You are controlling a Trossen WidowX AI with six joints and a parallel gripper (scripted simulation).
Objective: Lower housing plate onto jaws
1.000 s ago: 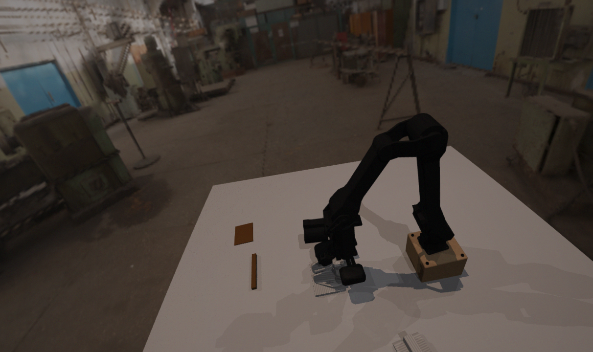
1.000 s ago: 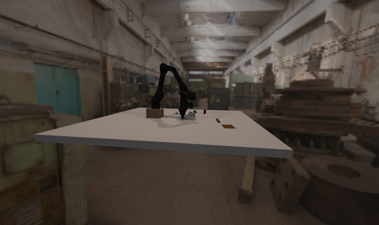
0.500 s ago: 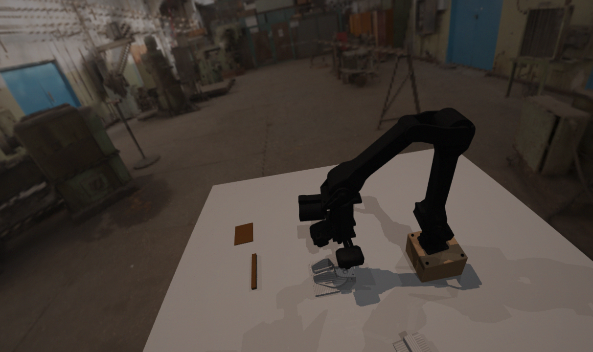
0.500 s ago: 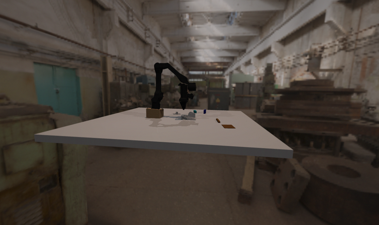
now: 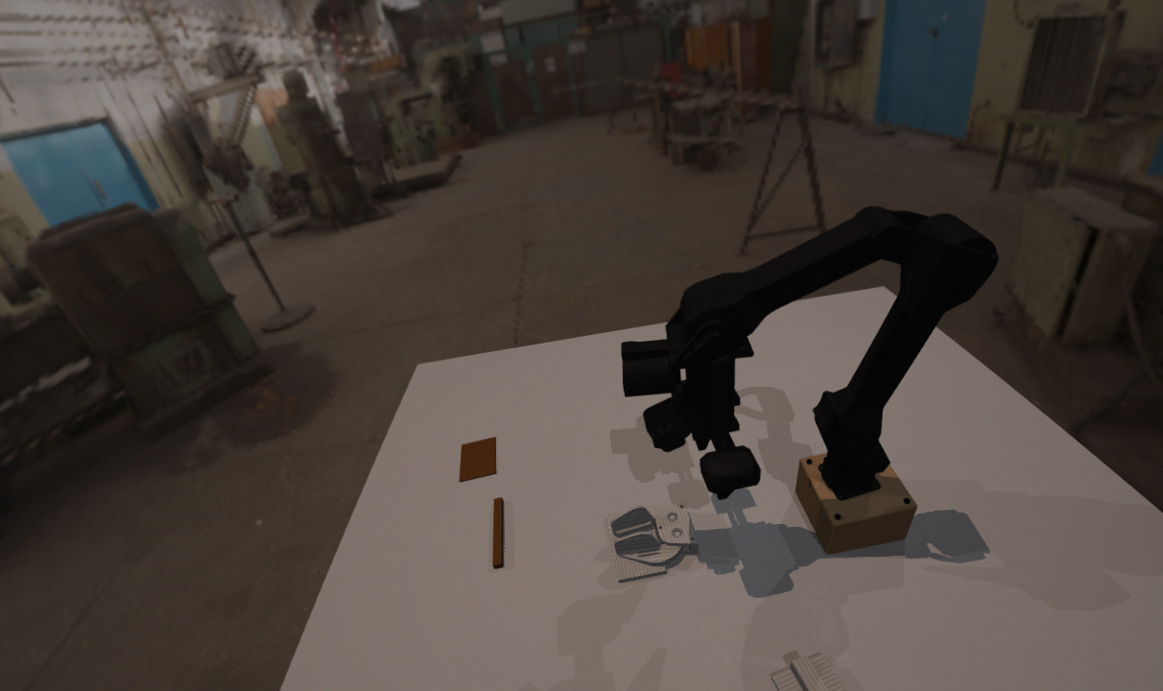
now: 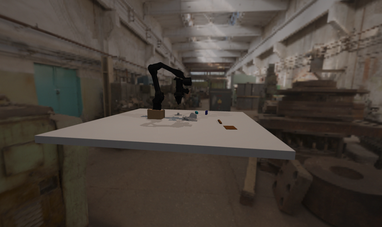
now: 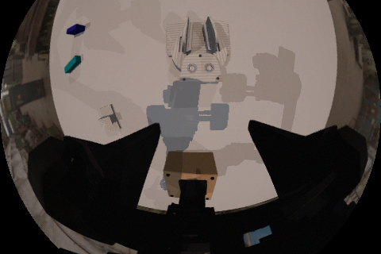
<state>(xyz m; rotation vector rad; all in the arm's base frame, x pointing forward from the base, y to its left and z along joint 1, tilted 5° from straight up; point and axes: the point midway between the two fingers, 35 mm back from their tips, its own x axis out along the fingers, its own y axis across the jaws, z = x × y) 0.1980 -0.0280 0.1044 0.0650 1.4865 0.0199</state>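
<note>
The grey housing plate (image 5: 663, 527) (image 7: 201, 74) lies over the rear ends of the two jaws, with two round rings showing in its top. It looks about flat; a slight tilt cannot be ruled out. The left jaw (image 7: 186, 41) and right jaw (image 7: 211, 35) stick out from under it, apart, above the ribbed base plate (image 5: 641, 575) (image 7: 173, 32). The stubs under the plate are mostly hidden. My gripper (image 6: 178, 102) (image 7: 205, 126) is open and empty. It hangs above the table, on the arm-base side of the housing plate, clear of it.
A small ribbed grey part (image 5: 810, 674) (image 6: 177, 113) (image 7: 113, 118), a teal block (image 6: 196, 112) (image 7: 73, 64) and a blue block (image 6: 206, 112) (image 7: 75, 29) stand to one side. A brown bar (image 5: 498, 535) (image 6: 219, 121) and brown square (image 5: 478, 460) (image 6: 230, 127) lie beyond the jaws.
</note>
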